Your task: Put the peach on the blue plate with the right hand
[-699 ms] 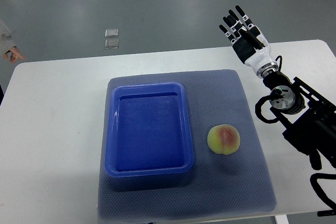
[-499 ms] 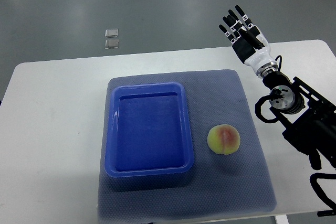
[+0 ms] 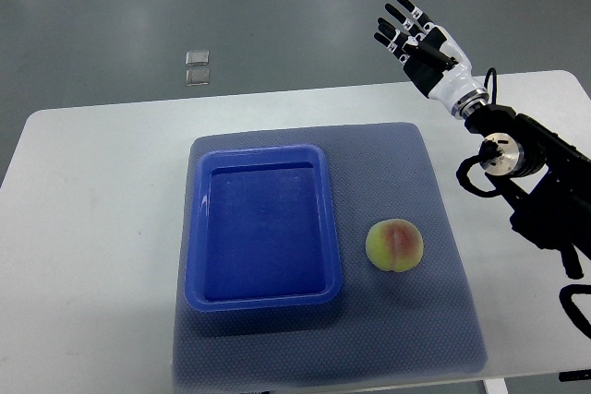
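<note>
the right hand (image 3: 420, 41) is seen at the upper right of the top view, past the far edge of the white table (image 3: 92, 228), with its black fingers (image 3: 395, 20) spread apart and nothing held in them. it is carried on a white wrist section and a dark jointed arm (image 3: 526, 177) that enters from the right edge of the picture. whether the palm is turned down or to the side cannot quite be made out from this steep angle.

the peach (image 3: 394, 245) is found well apart from the hand, lying on a grey-blue mat (image 3: 416, 339) spread over the table. it is yellow-green with a reddish patch on top. the blue plate (image 3: 262, 225), a rectangular tray with a raised rim, is set on the same mat to the left of the peach, near it but not touching. two small clear squares (image 3: 196, 67) are seen on the grey floor beyond the table.
</note>
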